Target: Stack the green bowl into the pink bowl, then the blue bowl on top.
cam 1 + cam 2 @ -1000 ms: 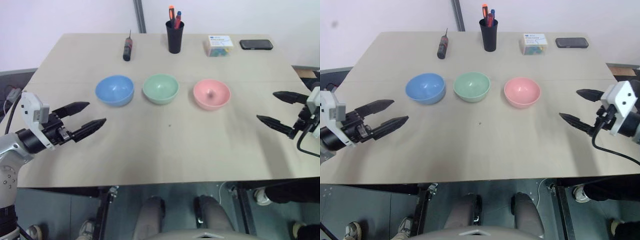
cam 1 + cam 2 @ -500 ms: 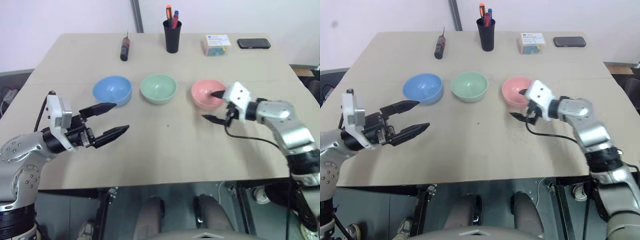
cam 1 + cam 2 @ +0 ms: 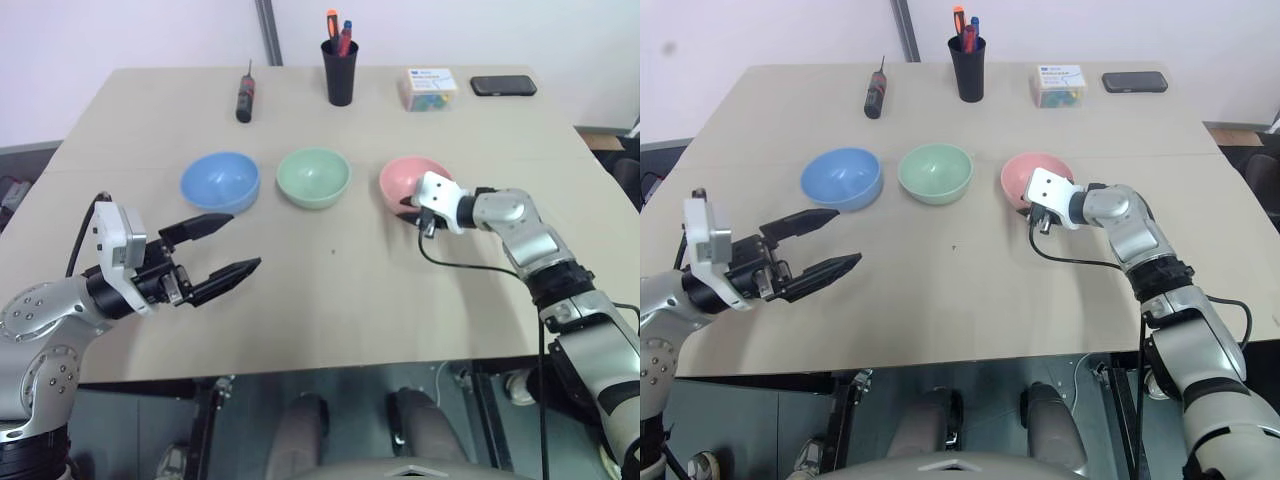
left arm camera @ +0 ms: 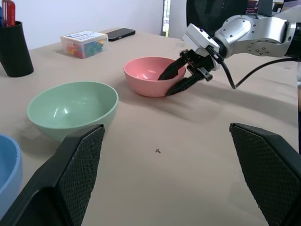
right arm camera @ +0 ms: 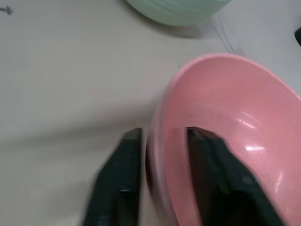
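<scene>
Head views, bowls: three bowls are seen in a row across the upper middle of the frame on the table (image 3: 330,290); the blue bowl (image 3: 219,180) at left, the green bowl (image 3: 313,177) in the centre, the pink bowl (image 3: 412,181) at right. All stand upright, apart and unstacked.
Head views, right gripper (image 3: 414,206): set at the near rim of the pink bowl, right of centre.
Head views, left gripper (image 3: 222,248): held over bare table at lower left, fingers wide apart, nothing between them.
Left wrist view, bowls: the green bowl is seen at left centre, the pink bowl beyond it at upper middle; one right finger is inside the pink bowl, the other outside.
Right wrist view, grip: the pink wall is seen between the two fingers (image 5: 121,175), still closing across the rim.
Handling (judged): thin, stiff, smooth plastic; probably light and slippery, so likely to tilt or slide under a one-sided rim pinch.
Hold point (judged): the rim wall, one finger inside and one outside, is suited to each bowl.
Task state: no stacking is done yet; the green bowl is untouched.
</scene>
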Motion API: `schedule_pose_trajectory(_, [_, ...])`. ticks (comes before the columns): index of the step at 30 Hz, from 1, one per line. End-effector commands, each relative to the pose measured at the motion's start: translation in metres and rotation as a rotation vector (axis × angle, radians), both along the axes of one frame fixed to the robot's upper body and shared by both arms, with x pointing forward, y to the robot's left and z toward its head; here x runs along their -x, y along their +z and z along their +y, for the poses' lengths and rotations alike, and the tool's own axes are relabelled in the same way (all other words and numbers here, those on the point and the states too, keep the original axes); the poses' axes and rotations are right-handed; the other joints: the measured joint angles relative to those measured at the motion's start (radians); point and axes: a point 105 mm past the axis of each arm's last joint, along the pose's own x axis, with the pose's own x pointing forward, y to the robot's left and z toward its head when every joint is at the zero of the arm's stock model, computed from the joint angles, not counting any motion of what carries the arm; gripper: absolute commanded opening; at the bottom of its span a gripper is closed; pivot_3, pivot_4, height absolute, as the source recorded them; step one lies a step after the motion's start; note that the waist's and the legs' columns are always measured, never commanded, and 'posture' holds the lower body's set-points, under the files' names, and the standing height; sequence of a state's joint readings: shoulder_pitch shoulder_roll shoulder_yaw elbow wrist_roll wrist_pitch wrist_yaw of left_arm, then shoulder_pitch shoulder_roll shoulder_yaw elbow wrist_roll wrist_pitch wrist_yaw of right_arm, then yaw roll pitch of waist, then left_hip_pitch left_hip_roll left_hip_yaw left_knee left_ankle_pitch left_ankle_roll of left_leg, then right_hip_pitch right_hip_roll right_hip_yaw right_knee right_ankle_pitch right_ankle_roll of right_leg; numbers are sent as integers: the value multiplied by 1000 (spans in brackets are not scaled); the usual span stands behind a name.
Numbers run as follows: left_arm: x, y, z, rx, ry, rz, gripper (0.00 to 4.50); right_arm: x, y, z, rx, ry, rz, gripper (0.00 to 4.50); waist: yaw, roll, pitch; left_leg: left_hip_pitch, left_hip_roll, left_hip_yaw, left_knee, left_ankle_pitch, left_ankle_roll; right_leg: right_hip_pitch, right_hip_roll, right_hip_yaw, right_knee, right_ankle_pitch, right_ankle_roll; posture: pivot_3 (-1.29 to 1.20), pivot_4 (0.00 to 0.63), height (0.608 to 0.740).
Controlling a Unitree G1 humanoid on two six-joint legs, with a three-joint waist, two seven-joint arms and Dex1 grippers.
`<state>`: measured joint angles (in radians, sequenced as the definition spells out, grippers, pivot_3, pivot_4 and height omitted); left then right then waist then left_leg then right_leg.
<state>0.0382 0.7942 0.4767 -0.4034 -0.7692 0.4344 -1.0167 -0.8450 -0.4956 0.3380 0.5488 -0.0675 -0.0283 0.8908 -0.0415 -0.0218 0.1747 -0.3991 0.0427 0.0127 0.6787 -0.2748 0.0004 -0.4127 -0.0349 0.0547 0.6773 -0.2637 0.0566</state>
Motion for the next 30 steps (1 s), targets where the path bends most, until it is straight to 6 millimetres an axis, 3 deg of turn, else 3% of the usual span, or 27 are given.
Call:
schedule_pose_trajectory(1, [3, 11, -2, -2, -1, -54, 4500, 1, 22, 3, -11, 39, -74, 32, 0, 0, 0, 0, 0, 0, 0, 0, 0, 0, 0, 0, 0, 0, 0, 0, 150, 740])
schedule_pose_trajectory(5, [-1, 9, -1, 2, 11, -51, 4500, 26, 26, -1, 31, 102, -67, 32, 3, 1, 1, 0, 0, 0, 0, 0, 0, 0, 0, 0, 0, 0, 0, 0, 150, 740])
schedule_pose_trajectory(12, [-13, 5, 1, -3, 45, -55, 4500, 97, 19, -1, 46, 187, 68, 32, 12, 1, 1, -1, 0, -2, 0, 0, 0, 0, 0, -2, -1, 0, 0, 0, 150, 740])
schedule_pose_trajectory(16, [-24, 0, 0, -38, 78, -49, 4500, 110, 0, 4, 38, 163, 141, 32, 4, 0, 0, 1, 0, -2, 0, 0, 0, 1, 0, -1, 1, 0, 0, 0, 150, 740])
schedule_pose_trajectory(17, [-27, -2, 0, -64, 86, -43, 4500, 112, -1, 7, 14, 166, 166, 764, 4, 0, 0, 1, 0, -2, 0, 0, 0, 1, 1, -1, 1, 0, 0, 0, 150, 740])
schedule_pose_trajectory(19, [-29, -4, -2, -93, 80, -23, 4500, 112, 0, 10, -9, 163, 175, 1149, 4, 0, 0, 1, 0, -2, 0, 0, 0, 1, 1, -1, 1, 0, 0, 0, 150, 740])
schedule_pose_trajectory(24, [-34, 2, -7, -146, 58, -41, 4500, 116, 9, 8, -42, 143, 154, 3414, 6, 0, 0, 0, 0, -2, 0, 0, 0, 1, 1, -1, 0, 0, 0, 0, 150, 740])
schedule_pose_trajectory(26, [-40, 3, -9, -221, 83, -73, 4500, 115, 24, 3, -115, 99, 85, 4171, 8, 0, 1, 0, 0, -3, 0, 0, 0, 1, 1, -2, -1, 0, 0, 0, 150, 740])
schedule_pose_trajectory(30, [-61, 7, -16, -447, 151, -108, 4500, 138, 60, -8, -316, 93, 50, 4283, 32, -1, 1, -1, -1, -3, 0, 0, 0, 1, 0, -2, -1, 0, 0, 0, 150, 740])
